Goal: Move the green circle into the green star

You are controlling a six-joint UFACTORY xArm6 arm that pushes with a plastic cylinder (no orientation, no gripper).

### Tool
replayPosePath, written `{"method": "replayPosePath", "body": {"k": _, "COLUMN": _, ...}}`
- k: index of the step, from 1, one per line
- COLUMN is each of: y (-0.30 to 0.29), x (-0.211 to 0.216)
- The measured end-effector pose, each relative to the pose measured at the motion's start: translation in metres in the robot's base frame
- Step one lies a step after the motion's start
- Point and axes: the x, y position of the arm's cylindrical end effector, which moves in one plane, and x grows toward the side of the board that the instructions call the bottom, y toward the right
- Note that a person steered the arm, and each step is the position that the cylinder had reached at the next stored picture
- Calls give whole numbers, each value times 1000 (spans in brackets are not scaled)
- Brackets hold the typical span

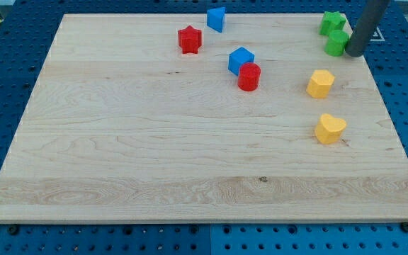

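Circle, green (pixel 336 43), near table's top right corner, touching or nearly touching green star (pixel 332 22) just above it. My tip (pixel 354 53) pressed against circle's right side, toward table's right edge. No jaws on this rod, so nothing to open or close.

Judgement: task near done. Push from below circle toward top edge, not sideways; sideways shove would slide circle left past star. Short, slow stroke; star sits close to top edge.

Containers: none on table.

Elsewhere: yellow blocks (pixel 320 83) (pixel 329 129) below; red cylinder (pixel 248 76) touching blue cube (pixel 241 59); red star (pixel 189 39); blue block (pixel 216 19) at top edge.
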Motion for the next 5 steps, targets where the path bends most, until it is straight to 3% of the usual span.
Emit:
{"method": "replayPosePath", "body": {"k": 2, "y": -14, "x": 25}}
{"method": "replayPosePath", "body": {"k": 4, "y": -29, "x": -4}}
{"method": "replayPosePath", "body": {"k": 5, "y": -16, "x": 9}}
